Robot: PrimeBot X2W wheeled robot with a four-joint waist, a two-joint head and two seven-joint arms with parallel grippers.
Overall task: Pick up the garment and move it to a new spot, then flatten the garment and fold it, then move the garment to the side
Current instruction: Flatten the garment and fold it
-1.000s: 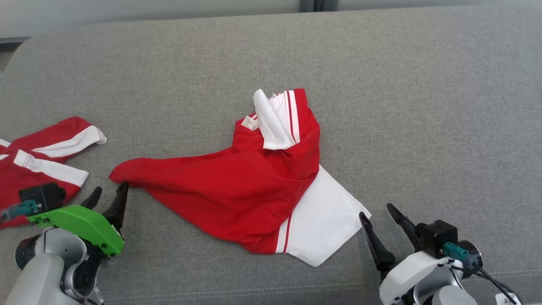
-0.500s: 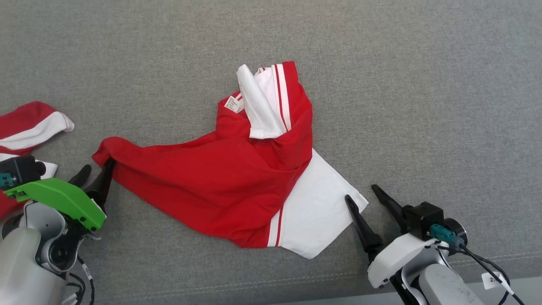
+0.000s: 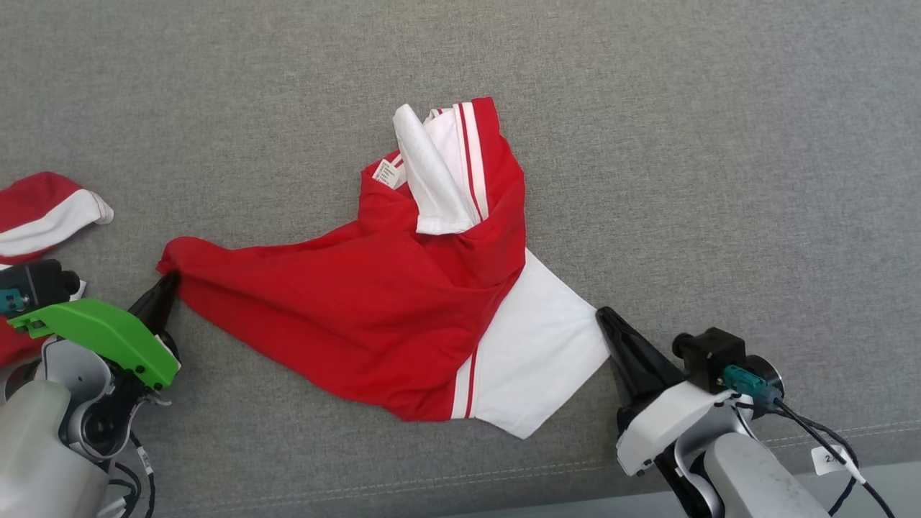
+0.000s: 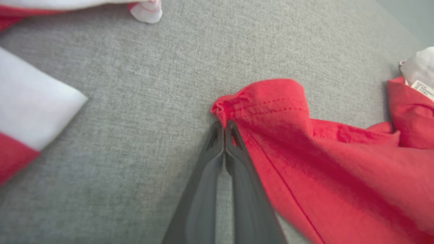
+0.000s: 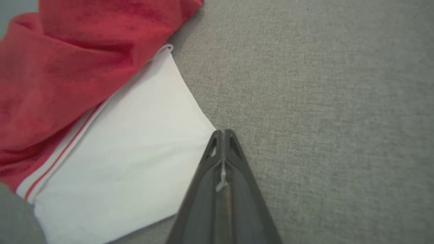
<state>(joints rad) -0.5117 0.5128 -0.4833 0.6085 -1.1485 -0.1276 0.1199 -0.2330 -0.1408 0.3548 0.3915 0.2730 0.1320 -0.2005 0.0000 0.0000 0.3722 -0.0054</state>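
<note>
While I've got the head feed up, here's the state of things: the garment (image 3: 374,316), a red and white top, lies crumpled in the middle of the grey fabric cushion (image 3: 719,144), nowhere near flat. Its red body sprawls out toward 9 o'clock and ends in a bunched point. A white panel (image 3: 540,352) sticks out at roughly 4 o'clock, with a red stripe along its inner edge. Up at 12 o'clock a white sleeve (image 3: 428,180) is folded over the collar area, and a small label (image 3: 387,173) shows just beside it at its 10 o'clock.

The left jaws are pinched closed on that red point. In the left wrist view the fingertips (image 4: 217,135) meet right at the gathered hem (image 4: 230,105), and the cloth puckers around them.

The right jaws are closed too, on the outer corner of the white panel. In the right wrist view a sliver of white cloth (image 5: 222,179) shows between the two fingers (image 5: 237,176), so I'd call that a grip.

A second red and white garment (image 3: 43,216) sits at the 9 o'clock edge of the head view, apart from the first one.
</note>
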